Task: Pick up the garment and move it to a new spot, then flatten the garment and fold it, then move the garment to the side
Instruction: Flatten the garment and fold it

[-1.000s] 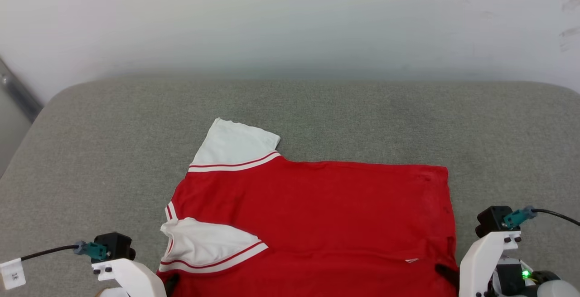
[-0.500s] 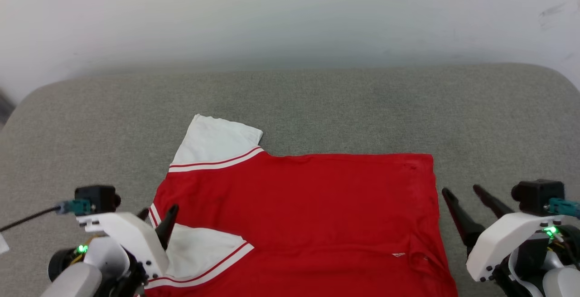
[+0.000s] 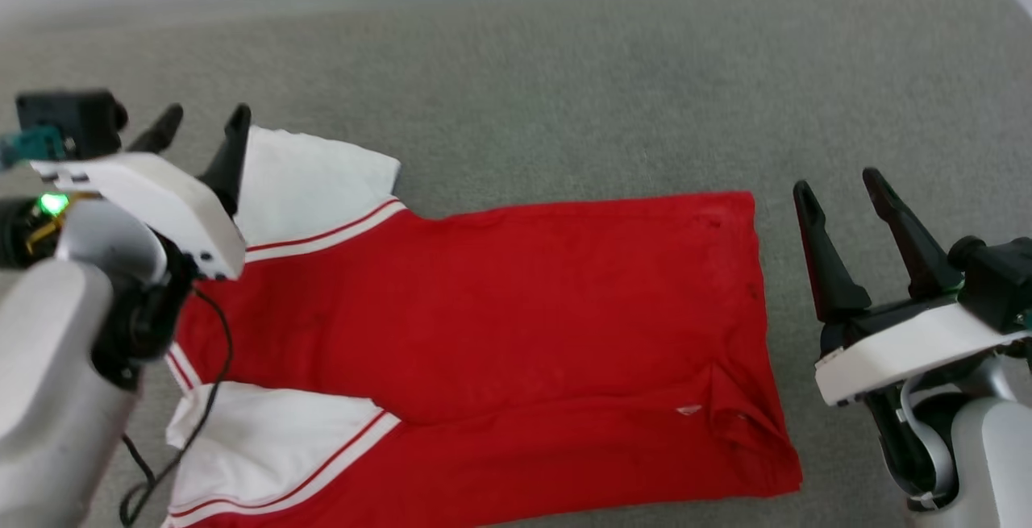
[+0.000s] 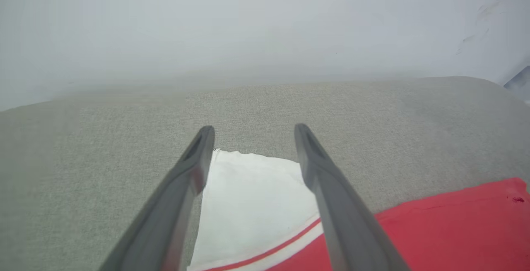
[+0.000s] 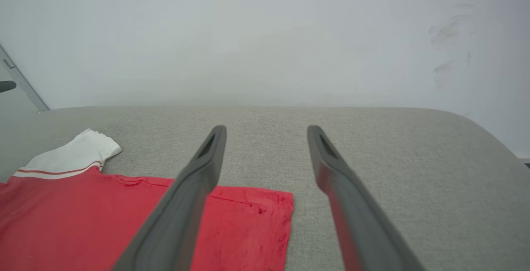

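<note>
The garment [image 3: 484, 310] lies spread on the grey cushioned surface [image 3: 564, 52], plain red face up, collar end toward 9 o'clock and hem toward 3 o'clock in the head view. The left gripper [image 3: 206, 114] hangs at 10 o'clock over the far sleeve [image 3: 314, 181], jaws wide apart and holding nothing. The right gripper [image 3: 836, 181] stands at 3 o'clock, just beside the hem, jaws likewise spread and empty.

The shirt looks placed but not yet flat, so smoothing probably comes next. 2 risks stand out. The near sleeve [image 3: 266, 439] at 7 o'clock lies folded over the red body, and the hem corner [image 3: 742, 423] at 5 o'clock is rumpled; folding over either would lock the crease in. A thin black cable [image 3: 216, 351] from the left arm also droops across the fabric and could drag or snag it as that arm moves. Pinching too deep might catch 2 layers, or the cushion cover.

The head view adds the near sleeve, the rumpled corner and the cable. The left wrist view adds that the white sleeve edge sits between that gripper's fingers, beneath them. The right wrist view adds the scuffed wall [image 5: 447, 35] behind the cushion, and that the far hem corner [image 5: 281, 205] lies flat.
</note>
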